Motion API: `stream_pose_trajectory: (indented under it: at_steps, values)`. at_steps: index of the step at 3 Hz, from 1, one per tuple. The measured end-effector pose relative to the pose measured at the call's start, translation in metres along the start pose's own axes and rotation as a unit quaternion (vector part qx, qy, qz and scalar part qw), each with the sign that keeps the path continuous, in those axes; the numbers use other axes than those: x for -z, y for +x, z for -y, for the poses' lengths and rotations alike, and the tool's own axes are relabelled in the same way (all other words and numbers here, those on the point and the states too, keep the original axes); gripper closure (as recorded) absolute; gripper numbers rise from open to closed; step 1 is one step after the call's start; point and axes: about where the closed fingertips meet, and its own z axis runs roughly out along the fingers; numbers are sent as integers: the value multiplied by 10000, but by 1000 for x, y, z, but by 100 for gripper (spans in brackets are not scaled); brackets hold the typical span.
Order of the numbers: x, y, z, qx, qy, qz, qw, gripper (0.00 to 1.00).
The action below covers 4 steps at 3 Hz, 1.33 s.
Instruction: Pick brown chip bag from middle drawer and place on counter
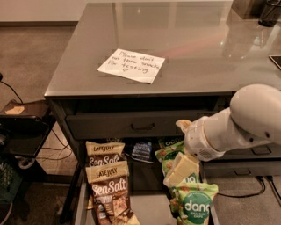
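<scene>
Two brown chip bags lie in the left row of the open middle drawer [149, 208]: one at the back [104, 154], one in front of it [109, 189]. Both have a tan "LATE JULY" band and white "Sea Salt" script. My gripper [179, 172], cream-coloured on a white arm, hangs over the right row, above the green "dang" bags [195, 205]. It is to the right of the brown bags and apart from them. The glossy grey counter [206, 48] above bears a white handwritten note [131, 65].
A closed grey drawer front with a small bar handle [142, 127] sits just above the open drawer. A small dark blue packet [142, 150] lies at the drawer's back. A black cart [24, 127] and cables stand at the left. A dark object [268, 11] sits on the counter's far right.
</scene>
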Motion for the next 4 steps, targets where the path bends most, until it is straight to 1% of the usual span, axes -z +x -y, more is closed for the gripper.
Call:
stream_pose_trajectory:
  at_steps: [1, 2, 3, 4]
  values:
    - [-52, 15, -3, 129, -167, 264, 9994, 0]
    - [-110, 16, -3, 343, -251, 530, 9977, 0]
    - [-176, 12, -1, 554, -395, 770, 9947, 0]
    - [-238, 13, -6, 589, -633, 790, 9931, 0]
